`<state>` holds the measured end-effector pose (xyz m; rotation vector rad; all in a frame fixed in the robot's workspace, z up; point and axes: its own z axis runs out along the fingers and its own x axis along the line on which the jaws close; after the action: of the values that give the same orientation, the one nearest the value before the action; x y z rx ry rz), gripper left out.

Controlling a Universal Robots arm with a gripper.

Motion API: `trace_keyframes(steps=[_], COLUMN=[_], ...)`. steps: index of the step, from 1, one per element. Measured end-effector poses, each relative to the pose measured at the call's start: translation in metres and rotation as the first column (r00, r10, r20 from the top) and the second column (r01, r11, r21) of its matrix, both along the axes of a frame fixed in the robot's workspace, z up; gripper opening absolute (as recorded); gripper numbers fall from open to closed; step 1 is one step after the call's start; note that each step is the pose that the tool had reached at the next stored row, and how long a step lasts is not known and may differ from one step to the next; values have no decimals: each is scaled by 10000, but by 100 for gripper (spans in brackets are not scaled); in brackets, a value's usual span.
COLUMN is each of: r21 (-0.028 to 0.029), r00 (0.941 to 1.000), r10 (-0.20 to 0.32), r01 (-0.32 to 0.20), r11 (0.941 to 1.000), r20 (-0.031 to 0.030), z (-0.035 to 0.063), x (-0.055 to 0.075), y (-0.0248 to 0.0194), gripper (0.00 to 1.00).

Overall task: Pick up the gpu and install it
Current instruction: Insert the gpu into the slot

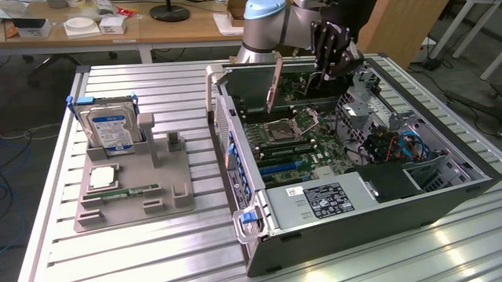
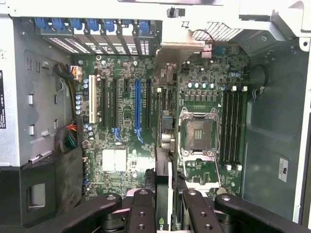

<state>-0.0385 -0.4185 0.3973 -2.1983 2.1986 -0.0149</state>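
Looking at a thin flat dark rectangular gpu (image 2: 164,165) with a narrow silver metal bracket (image 2: 179,48) at one end: hanging on edge over the green motherboard (image 2: 121,121) inside the open dark-grey computer case (image 1: 377,217), not yet down in any slot. Pinched at the end away from the bracket by the black linked-arm gripper (image 2: 166,206), partly closed, pressing its fingers (image 2: 142,208) to both faces of the card. In the exterior view, found high over the far part of the case, bracket end toward that view's left.

Judging the step: past the pick-up, into the install, at the lining-up stage. Seems to call for squaring the card's lower edge over one long slot, bracket toward the rear openings with the blue clips (image 2: 92,23), and for a straight, untilted press.

Counting: one gpu, one gripper, one case, one empty silver processor socket (image 2: 198,131), four long black memory slots (image 2: 232,126), one blue slot (image 2: 137,104), one white slot (image 2: 92,99). Outside, on the grey moulded holder (image 1: 157,170): one boxy silver hard drive with blue-white label (image 1: 112,130) standing upright, one slim green memory stick (image 1: 129,191) lying flat.
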Motion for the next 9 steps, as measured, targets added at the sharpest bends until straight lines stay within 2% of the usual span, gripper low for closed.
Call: trace_keyframes(steps=[9], r21=[2], r00=[10000], r10=[0], r01=[0], r11=[10000], r20=[1], z=[-10], x=[0], y=[0], gripper=[26])
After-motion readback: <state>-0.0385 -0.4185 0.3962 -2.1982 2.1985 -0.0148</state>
